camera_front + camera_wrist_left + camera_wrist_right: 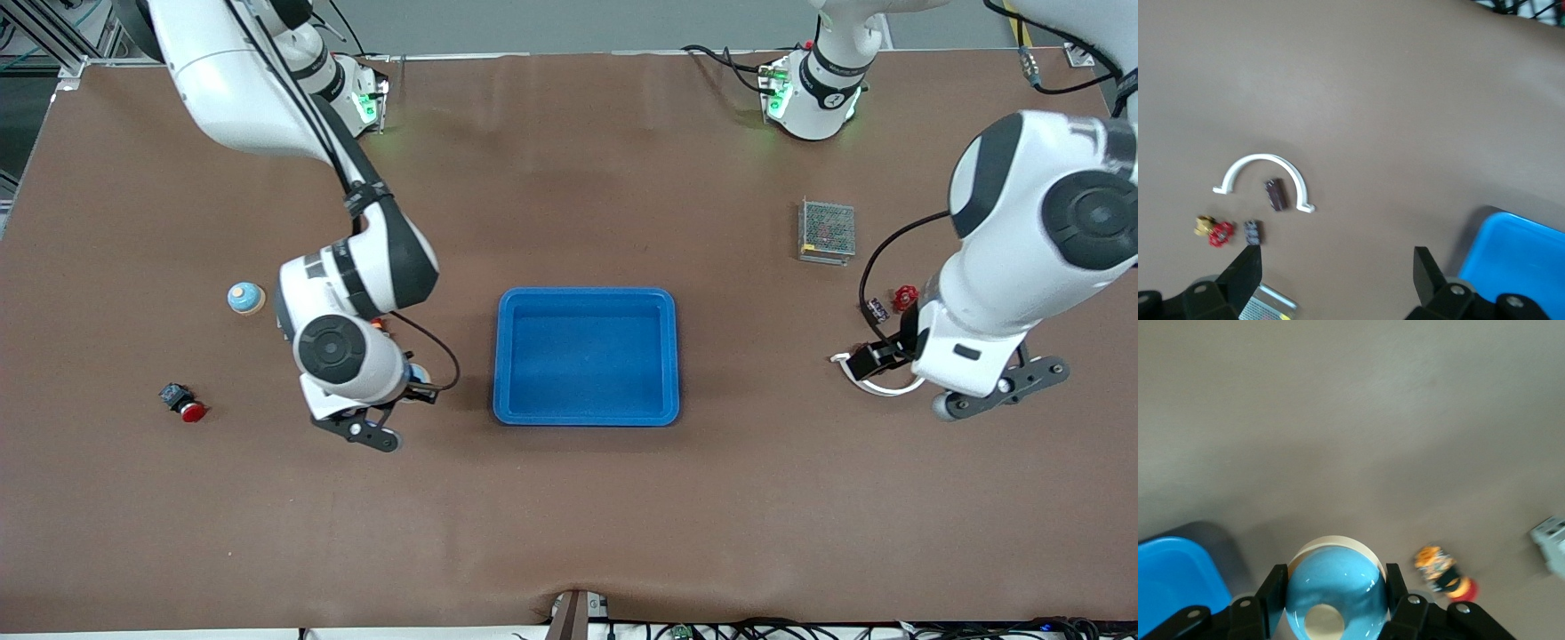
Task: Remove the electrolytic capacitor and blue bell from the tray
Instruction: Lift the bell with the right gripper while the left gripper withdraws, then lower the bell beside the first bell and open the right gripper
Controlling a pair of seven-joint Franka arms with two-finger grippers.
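The right claw (1330, 603) clamps the blue bell (1331, 592) over bare table (569, 533) beside the empty blue tray (507, 356); an early release could roll it. The left claw (1335, 273) moves wide open above the capacitor (1276, 194) (inside a white clip (1263, 160)).
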